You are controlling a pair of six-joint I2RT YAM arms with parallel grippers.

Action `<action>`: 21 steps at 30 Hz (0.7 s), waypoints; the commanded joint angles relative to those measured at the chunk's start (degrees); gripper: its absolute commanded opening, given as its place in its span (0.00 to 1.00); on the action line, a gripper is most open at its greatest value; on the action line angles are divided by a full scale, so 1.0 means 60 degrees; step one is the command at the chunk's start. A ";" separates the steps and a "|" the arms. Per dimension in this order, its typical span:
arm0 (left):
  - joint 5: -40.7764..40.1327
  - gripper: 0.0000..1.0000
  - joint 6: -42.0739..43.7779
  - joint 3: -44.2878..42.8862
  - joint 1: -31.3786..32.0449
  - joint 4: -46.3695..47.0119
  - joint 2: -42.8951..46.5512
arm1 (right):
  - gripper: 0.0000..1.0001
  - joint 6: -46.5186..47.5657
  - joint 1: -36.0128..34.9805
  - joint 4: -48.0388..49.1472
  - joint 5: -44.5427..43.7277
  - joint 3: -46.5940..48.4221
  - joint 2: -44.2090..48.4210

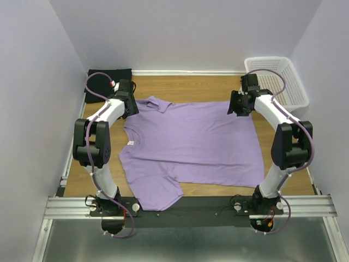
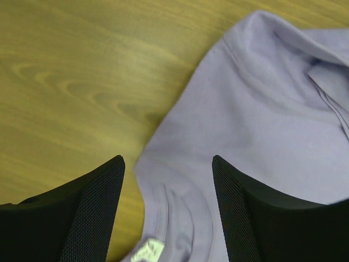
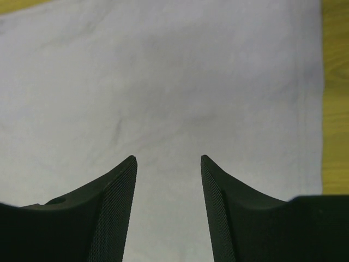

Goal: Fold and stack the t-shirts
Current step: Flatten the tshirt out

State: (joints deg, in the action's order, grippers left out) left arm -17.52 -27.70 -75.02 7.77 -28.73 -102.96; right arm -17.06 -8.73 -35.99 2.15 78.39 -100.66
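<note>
Lavender t-shirt (image 1: 191, 144) lay spread flat just left of the white basket (image 1: 297, 93). Black t-shirt (image 1: 103, 82) lay well left of the basket. Left gripper (image 2: 168, 159) hung over the lavender collar and right gripper (image 3: 168, 158) over the edge nearest the basket, both released and grasping nothing.

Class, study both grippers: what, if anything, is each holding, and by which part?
Nothing is held. The left gripper, jaws open, is over the collar of the purple shirt; the right gripper, jaws open, is over its hem corner.
</note>
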 commanded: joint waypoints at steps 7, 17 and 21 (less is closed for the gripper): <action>0.0151 0.74 0.0634 -0.0272 -0.0240 0.0614 -0.1020 | 0.55 0.0192 0.0181 0.0797 0.0298 0.0560 -0.1460; 0.0590 0.65 0.0004 0.0345 0.0448 0.0673 -0.0506 | 0.55 0.0133 0.0181 0.1149 0.0198 0.0089 -0.1724; 0.0314 0.63 -0.0348 0.0609 0.0390 0.0308 -0.0915 | 0.55 0.0206 0.0195 0.1252 -0.0153 -0.0130 -0.1724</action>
State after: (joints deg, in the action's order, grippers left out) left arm -15.35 -27.09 -72.97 10.68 -25.10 -107.83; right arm -16.43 -7.46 -30.17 2.79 79.15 -110.06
